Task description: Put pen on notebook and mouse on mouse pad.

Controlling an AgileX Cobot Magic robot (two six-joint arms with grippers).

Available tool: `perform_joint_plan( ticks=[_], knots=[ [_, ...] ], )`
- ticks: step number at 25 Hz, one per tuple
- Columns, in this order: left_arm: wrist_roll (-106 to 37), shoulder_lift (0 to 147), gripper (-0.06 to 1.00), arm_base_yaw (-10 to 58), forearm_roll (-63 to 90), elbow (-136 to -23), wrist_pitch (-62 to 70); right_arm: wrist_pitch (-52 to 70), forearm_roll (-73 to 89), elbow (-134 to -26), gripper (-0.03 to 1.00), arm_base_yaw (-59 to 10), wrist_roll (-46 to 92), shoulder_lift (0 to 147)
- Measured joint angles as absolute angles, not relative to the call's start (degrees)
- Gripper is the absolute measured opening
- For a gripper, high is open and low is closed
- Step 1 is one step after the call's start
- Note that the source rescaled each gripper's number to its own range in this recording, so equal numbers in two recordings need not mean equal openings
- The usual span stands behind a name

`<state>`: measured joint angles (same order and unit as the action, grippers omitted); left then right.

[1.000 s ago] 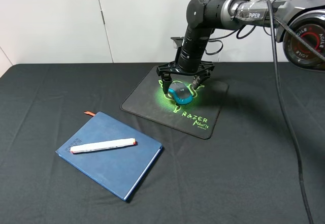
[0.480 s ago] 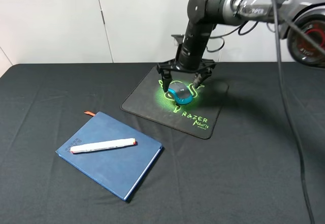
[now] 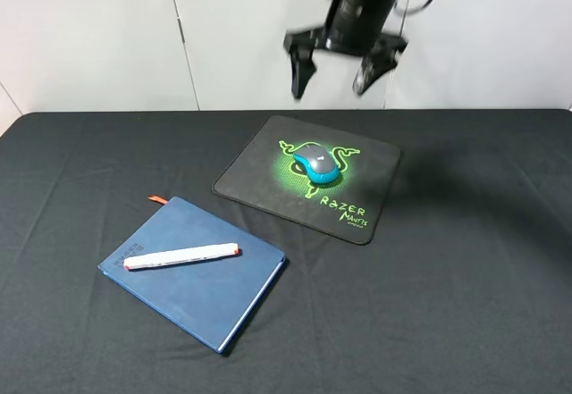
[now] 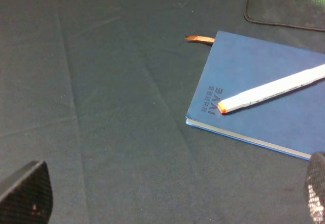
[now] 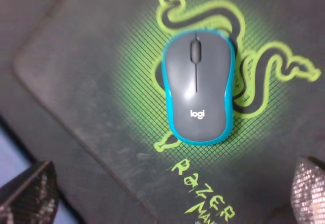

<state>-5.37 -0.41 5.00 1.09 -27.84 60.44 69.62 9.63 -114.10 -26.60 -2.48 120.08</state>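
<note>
Both placements look done; right end effector [image 3: 337,77] high above the pad, jaws spread and empty.

Grey-topped, teal-sided wireless mouse [image 3: 315,163] sits on the black cloth Razer mouse pad [image 3: 268,163], over the green snake logo, clear of every pad edge. Thick white marker-style pen with orange-red tips [image 3: 181,256] lies flat across the dark blue hardcover notebook [image 3: 214,300], inside its edges. Left end effector [image 4: 167,196] shows only 2 fingertips at the wrist-view corners, set wide apart, holding nothing, looking down on the notebook's lettered corner. Risks, as judgement: the round pen could roll off the cover if the left arm brushes the notebook or the black bench cloth [image 3: 465,305] gets tugged; the right arm coming back down could nudge the mouse off the logo. Otherwise little left to fail.
</note>
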Motion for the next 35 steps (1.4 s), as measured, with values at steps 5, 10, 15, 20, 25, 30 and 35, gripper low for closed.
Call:
perform_joint_plan(
  ticks=[5, 10, 15, 20, 25, 30, 35],
  knots=[
    [-5.4, -0.4, 1.00, 5.0, 1.1, -27.8, 60.4, 69.6, 9.4, -106.7, 1.00, -26.6, -2.5, 109.0],
    [-5.4, -0.4, 1.00, 5.0, 1.1, -27.8, 60.4, 69.7, 9.4, -93.5, 1.00, -26.6, -2.5, 96.2],
    [-5.4, -0.4, 1.00, 5.0, 1.1, -27.8, 60.4, 69.7, 9.3, -80.5, 1.00, -26.6, -2.5, 81.6],
    [-5.4, -0.4, 1.00, 5.0, 1.1, -27.8, 60.4, 69.8, 9.3, -68.9, 1.00, -26.6, -2.5, 66.7],
    [-5.4, -0.4, 1.00, 5.0, 1.1, -27.8, 60.4, 69.9, 9.3, -59.1, 1.00, -26.6, -2.5, 51.1],
    [-5.4, -0.4, 1.00, 5.0, 1.0, -27.8, 60.4, 70.0, 8.2, -49.1, 1.00, -26.6, -2.5, 34.5],
    [-5.4, -0.4, 1.00, 5.0, 1.0, -27.8, 60.4, 69.8, 4.3, -39.1, 1.00, -26.6, -2.5, 21.1]
  ],
)
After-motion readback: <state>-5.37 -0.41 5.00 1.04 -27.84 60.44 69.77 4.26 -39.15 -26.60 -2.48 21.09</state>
